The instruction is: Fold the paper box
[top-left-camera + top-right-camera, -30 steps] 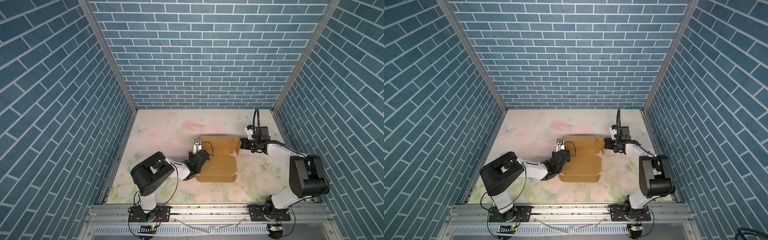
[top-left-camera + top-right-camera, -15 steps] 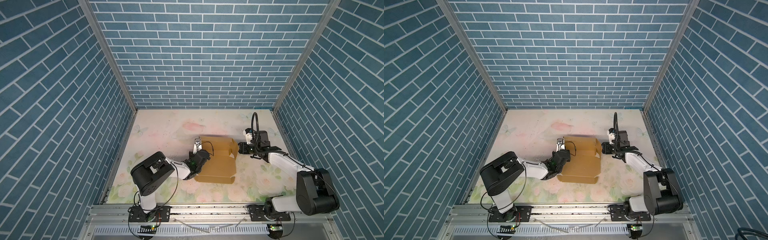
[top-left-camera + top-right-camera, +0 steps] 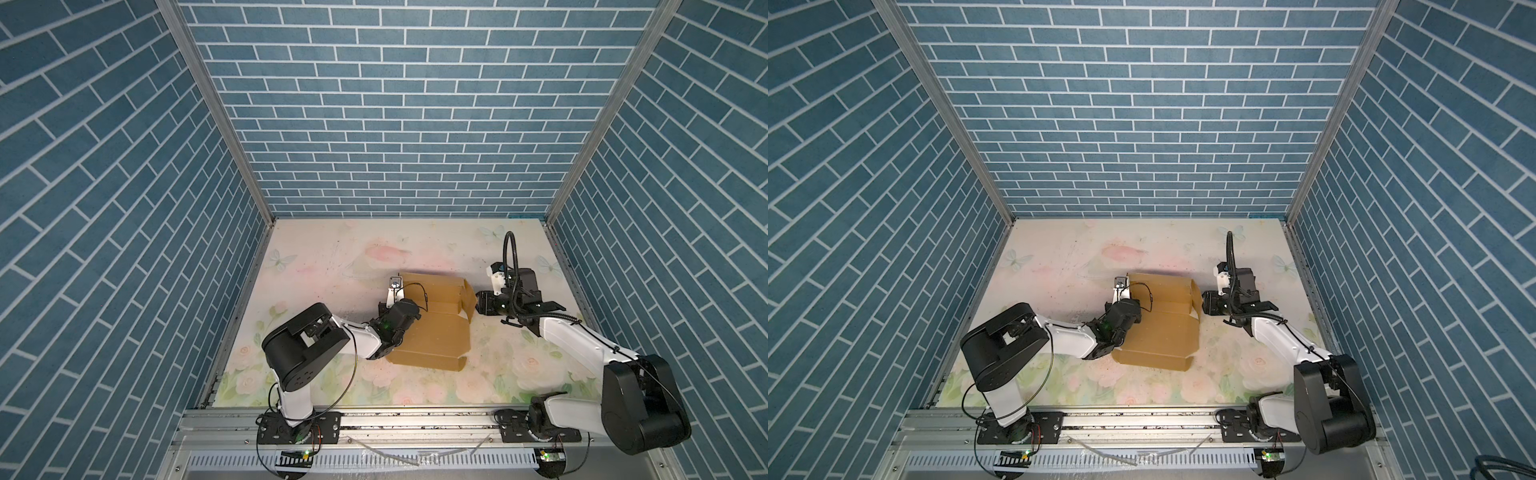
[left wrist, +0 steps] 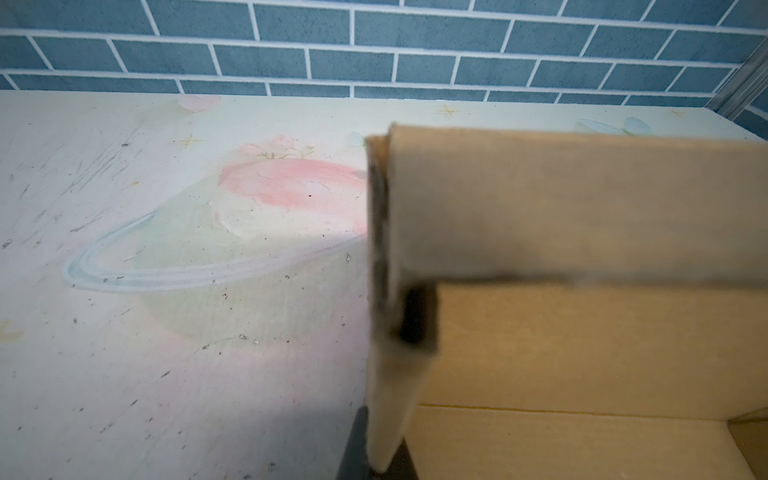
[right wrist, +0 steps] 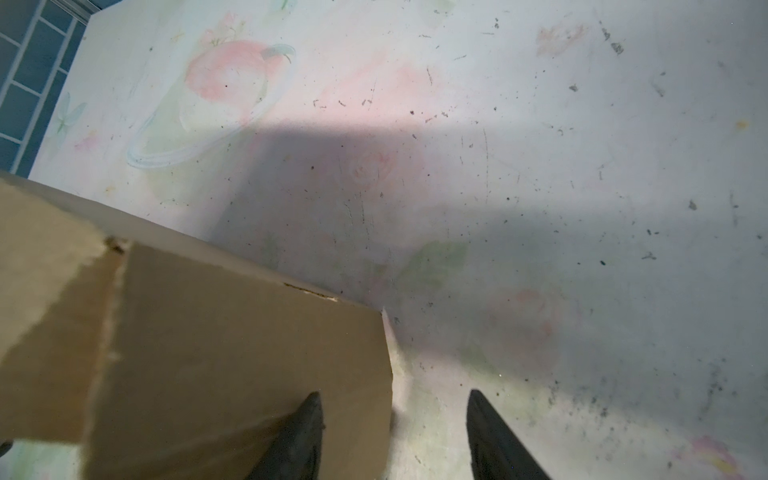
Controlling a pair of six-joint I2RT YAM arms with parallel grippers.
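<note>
Since the frame one second before, the right arm had dropped its elbow toward the table (image 3: 332, 257), and the right gripper (image 3: 482, 303) had drawn in to the right side of the box (image 3: 436, 336). The left gripper (image 3: 411, 311) had kept its place at the box's left side.

Box: brown cardboard, part folded, lying on the table between the two grippers in both top views (image 3: 1163, 332). Its base lay flat. Its rear wall (image 3: 432, 282) stood up, and its right flap (image 3: 467, 297) was raised just beside the right gripper.

Left gripper, wrist view (image 4: 378, 457): pressed together, pinching the box's left wall (image 4: 386, 395). The dark fingers (image 4: 353, 449) showed on either side of the cardboard edge, and the box's rear wall (image 4: 582, 208) ran across beyond them.

Right gripper, wrist view (image 5: 395, 432): spread. One finger (image 5: 299, 436) overlapped the face of the flap (image 5: 228, 353); the other (image 5: 494, 436) stood over bare table. The flap's free edge fell between the two fingers. Contact between finger and flap could not be told.
</note>
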